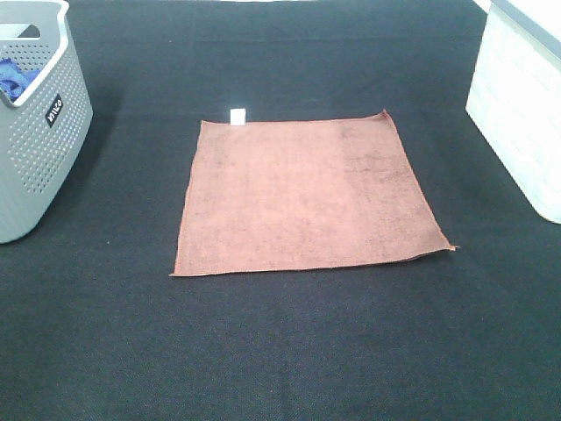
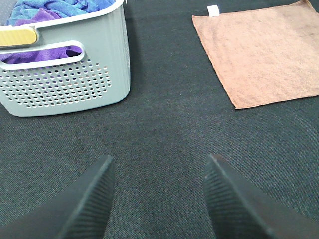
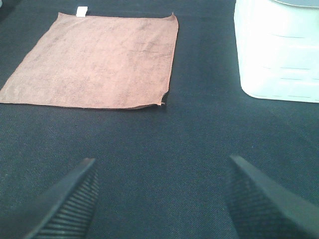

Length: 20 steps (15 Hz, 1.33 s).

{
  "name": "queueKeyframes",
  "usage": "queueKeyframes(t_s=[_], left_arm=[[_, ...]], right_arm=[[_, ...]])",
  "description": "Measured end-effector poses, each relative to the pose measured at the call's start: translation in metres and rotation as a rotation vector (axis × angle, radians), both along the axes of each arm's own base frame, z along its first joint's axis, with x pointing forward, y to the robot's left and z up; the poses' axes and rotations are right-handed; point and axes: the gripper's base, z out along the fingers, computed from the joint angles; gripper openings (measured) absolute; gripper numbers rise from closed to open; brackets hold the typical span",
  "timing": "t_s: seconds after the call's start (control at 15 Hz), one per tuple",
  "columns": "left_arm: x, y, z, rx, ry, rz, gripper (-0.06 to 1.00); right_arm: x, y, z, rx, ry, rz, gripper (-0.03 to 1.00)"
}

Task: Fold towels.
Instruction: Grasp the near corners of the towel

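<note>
A reddish-brown towel (image 1: 302,193) lies spread flat in one layer on the black table, its small white tag (image 1: 237,116) on the far edge. The left wrist view also shows the towel (image 2: 264,55), and so does the right wrist view, where the towel (image 3: 99,59) lies ahead of the fingers. My left gripper (image 2: 157,191) hovers open over bare table near the towel's near left corner, holding nothing. My right gripper (image 3: 159,196) stands wide open over bare table by the towel's near right corner, also holding nothing. Neither gripper appears in the exterior high view.
A grey perforated basket (image 1: 35,149) stands at the far left, with blue and purple cloths (image 2: 55,10) inside it. A white bin (image 1: 521,105) stands at the far right. The black table cloth (image 1: 289,342) surrounds the towel.
</note>
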Motion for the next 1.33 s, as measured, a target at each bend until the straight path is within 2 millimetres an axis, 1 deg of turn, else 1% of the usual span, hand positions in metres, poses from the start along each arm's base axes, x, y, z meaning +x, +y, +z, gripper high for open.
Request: queueKeyframes(t_s=[1.33], left_arm=[[0.0000, 0.0000, 0.0000, 0.000, 0.000, 0.000, 0.53]], right_arm=[[0.0000, 0.0000, 0.0000, 0.000, 0.000, 0.000, 0.67]])
